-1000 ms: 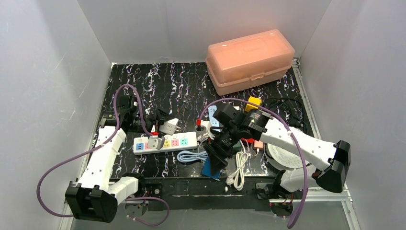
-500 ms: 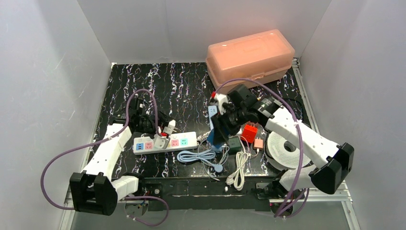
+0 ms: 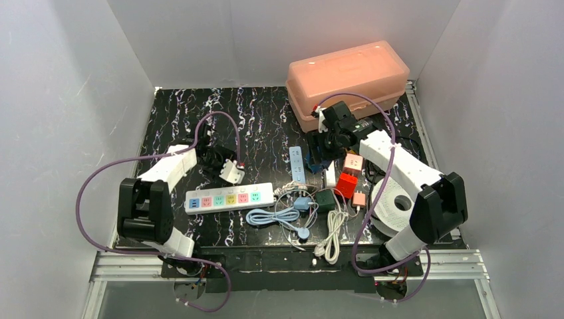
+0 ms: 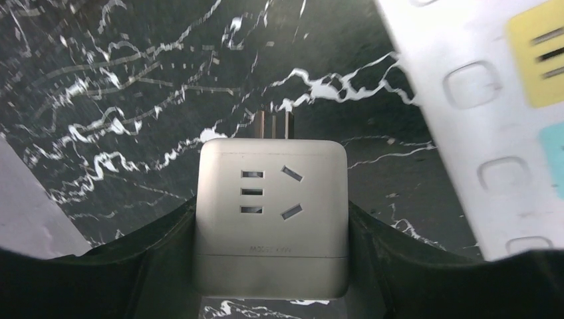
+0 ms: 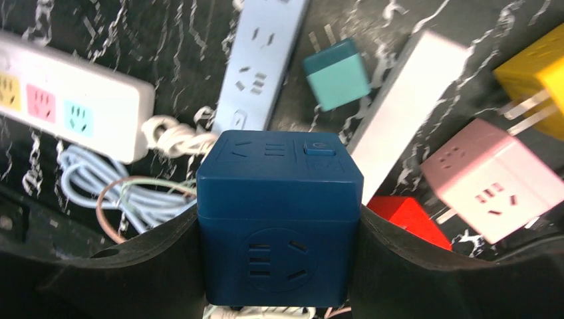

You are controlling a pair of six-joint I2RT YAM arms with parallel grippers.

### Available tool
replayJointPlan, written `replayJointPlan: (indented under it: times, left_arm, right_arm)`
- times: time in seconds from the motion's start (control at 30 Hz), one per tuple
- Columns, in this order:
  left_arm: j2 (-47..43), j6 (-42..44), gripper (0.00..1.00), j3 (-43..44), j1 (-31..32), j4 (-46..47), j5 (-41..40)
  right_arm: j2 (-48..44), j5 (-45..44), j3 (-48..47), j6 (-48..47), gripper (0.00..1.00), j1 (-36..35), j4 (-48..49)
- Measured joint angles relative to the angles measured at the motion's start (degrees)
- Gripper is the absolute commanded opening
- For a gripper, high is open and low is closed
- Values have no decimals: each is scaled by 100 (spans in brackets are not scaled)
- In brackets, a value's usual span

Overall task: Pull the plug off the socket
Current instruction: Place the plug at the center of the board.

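Currently my left fingers [image 4: 166, 256] are pinching the white plug [image 4: 271, 219] by its two sides. Its prongs are bare over the black marbled tabletop [image 4: 133, 100], so it's out of the white power strip [image 3: 229, 198], held just behind the strip's middle in the top view and not touching it. My right fingers [image 5: 159, 259] are clamped on a dark blue cube socket [image 5: 279, 226], held above the clutter of adapters and cables, near the pink box [image 3: 347, 80].
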State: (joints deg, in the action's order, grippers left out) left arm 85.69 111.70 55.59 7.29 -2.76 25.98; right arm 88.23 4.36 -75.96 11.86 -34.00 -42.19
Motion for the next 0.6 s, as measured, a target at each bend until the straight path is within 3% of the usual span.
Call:
replayJointPlan:
  times: [0.1, 0.2, 0.5, 0.57, 0.6]
  left_arm:
    - [291, -258, 10, 177, 2, 129, -280]
    - [522, -468, 25, 269, 2, 210, -516]
    - [793, -966, 52, 284, 35, 267, -800]
    - [901, -1189, 63, 409, 68, 273, -866]
    - [953, -1276, 74, 466, 83, 275, -901]
  right_arm:
    - [133, -105, 0, 9, 1, 190, 201]
    - [393, -186, 0, 13, 1, 262, 372]
    - [1147, -289, -13, 59, 1, 264, 640]
    - [1204, -289, -24, 90, 1, 264, 682]
    - [1235, -286, -35, 111, 5, 264, 704]
